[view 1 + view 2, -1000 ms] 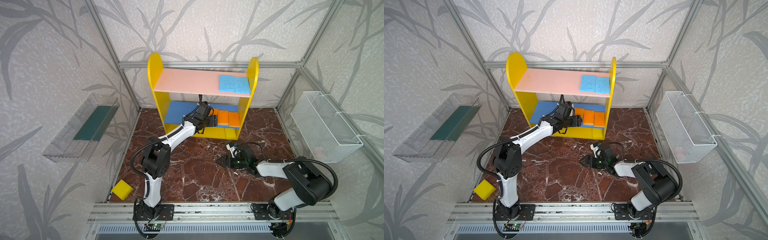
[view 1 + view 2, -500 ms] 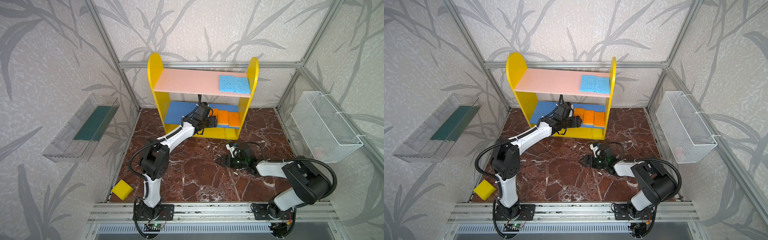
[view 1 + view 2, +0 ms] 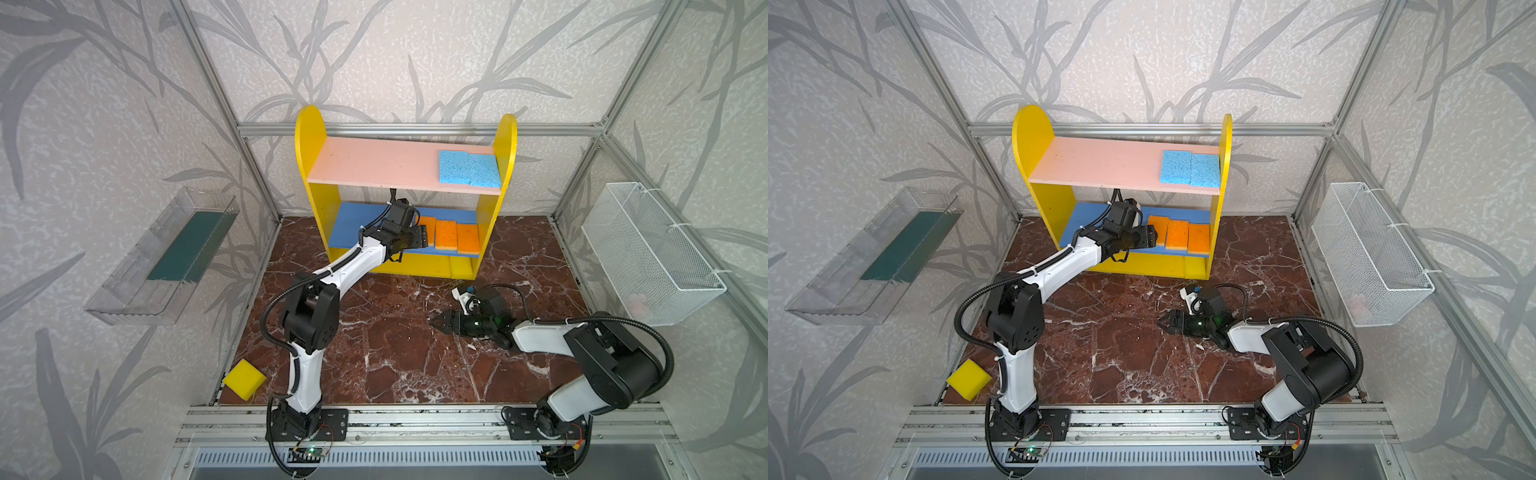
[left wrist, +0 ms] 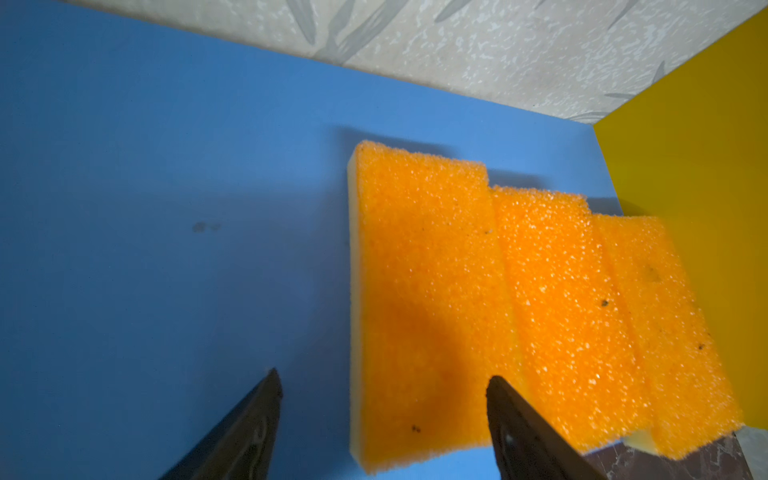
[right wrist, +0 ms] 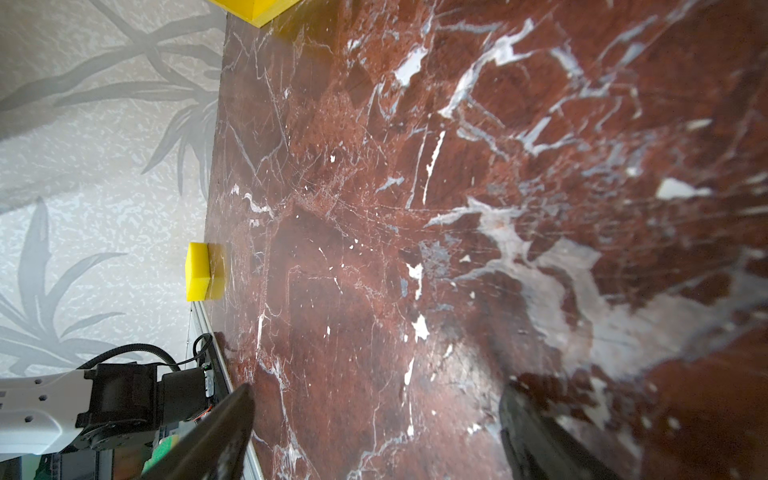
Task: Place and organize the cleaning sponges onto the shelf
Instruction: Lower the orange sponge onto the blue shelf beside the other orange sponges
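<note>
A: Start at the far left. What sits out beyond the left gripper?
B: Well off to its outer side, a clear tray hangs on the wall. Far behind it, back by its own arm's base, a loose yellow sponge lies on the marble floor in the corner, against the wall.
A: And the gripper itself?
B: It reaches into the shelf, just over the blue board. In the left wrist view its fingers stand wide, holding nothing. The near end of the first of three orange sponges lies flat between the tips. One tip is at that sponge's edge and the other is apart from it. Whether the first tip touches, I cannot tell.
A: The other two?
B: Side by side just past the first, each set a step nearer the board's front edge, the last against the yellow side panel.
A: Above and below the gripper?
B: Above and to its right, two blue sponges touch on the pink board, at the panel end. Below, a yellow block sits on the yellow base, same end.
A: The right gripper?
B: Low over the floor, well in front of the shelf, pointing toward the left arm's side, jaws spread wide and empty in the right wrist view. The loose yellow sponge is far ahead of its tips. Well behind it, a wire basket hangs on the wall.
</note>
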`<action>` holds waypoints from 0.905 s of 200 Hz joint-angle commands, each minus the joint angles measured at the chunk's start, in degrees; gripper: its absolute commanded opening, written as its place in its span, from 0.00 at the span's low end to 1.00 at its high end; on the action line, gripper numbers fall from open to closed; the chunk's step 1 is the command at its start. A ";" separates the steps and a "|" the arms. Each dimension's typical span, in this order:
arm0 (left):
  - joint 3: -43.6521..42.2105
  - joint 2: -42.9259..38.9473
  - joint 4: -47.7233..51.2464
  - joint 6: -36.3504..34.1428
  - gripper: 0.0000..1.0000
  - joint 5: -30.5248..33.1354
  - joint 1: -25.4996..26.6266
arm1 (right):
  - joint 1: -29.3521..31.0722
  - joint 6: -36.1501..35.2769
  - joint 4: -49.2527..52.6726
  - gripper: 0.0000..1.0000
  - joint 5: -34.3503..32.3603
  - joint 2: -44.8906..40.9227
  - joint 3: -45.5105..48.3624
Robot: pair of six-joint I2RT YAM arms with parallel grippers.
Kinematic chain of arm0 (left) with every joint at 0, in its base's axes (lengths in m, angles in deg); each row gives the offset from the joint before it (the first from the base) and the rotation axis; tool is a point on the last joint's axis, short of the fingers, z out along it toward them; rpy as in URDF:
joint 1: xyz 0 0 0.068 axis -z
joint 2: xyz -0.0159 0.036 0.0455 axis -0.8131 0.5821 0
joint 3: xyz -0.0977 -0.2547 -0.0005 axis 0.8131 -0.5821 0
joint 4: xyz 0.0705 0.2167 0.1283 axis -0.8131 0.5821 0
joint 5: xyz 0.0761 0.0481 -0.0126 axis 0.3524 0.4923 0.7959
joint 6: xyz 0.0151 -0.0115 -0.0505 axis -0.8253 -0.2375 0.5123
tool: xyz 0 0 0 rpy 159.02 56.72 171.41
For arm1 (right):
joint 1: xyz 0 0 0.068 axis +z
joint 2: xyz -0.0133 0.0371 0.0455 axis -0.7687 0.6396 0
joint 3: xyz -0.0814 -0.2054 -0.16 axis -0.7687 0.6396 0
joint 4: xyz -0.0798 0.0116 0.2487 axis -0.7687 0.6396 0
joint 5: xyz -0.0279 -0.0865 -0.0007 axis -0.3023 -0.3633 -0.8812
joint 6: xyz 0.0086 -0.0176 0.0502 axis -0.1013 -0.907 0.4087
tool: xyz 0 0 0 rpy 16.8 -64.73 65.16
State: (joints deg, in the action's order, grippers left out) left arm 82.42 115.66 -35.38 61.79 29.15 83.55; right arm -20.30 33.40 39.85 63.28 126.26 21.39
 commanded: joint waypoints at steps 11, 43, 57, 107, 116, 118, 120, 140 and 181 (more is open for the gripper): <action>4.91 2.67 0.88 -1.26 0.80 -1.31 -0.05 | -0.21 0.07 2.27 0.90 -0.16 0.97 -0.39; 5.48 3.92 0.53 -0.41 0.80 -2.92 0.21 | -0.15 -0.10 2.61 0.90 -0.34 0.79 -0.40; 5.32 4.04 0.31 -0.18 0.79 -3.23 0.59 | -0.17 -0.11 2.62 0.90 -0.25 0.88 -0.43; 4.95 3.64 0.09 0.00 0.79 -3.19 1.79 | -0.21 -0.11 2.53 0.90 -0.21 0.97 -0.51; 4.64 3.40 0.01 0.06 0.79 -3.08 2.04 | -0.18 -0.10 2.54 0.90 -0.21 0.97 -0.51; 4.50 3.38 -0.01 0.07 0.79 -3.03 2.07 | -0.19 -0.15 2.53 0.90 -0.24 0.97 -0.52; 4.40 3.33 -0.04 0.11 0.79 -2.95 2.06 | -0.22 -0.13 2.55 0.90 -0.23 0.97 -0.48; 3.14 2.31 -0.97 0.51 0.79 -2.66 2.33 | -0.21 -0.11 2.62 0.90 -0.32 0.87 -0.51; 1.63 0.50 -1.48 0.67 0.79 -2.10 2.85 | -0.17 -0.19 2.64 0.90 -0.34 0.89 -0.53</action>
State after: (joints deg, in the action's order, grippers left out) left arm 85.44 118.59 -37.16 62.29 26.57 85.75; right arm -20.30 33.38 39.91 63.25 126.26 21.32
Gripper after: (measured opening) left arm 0.792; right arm 0.904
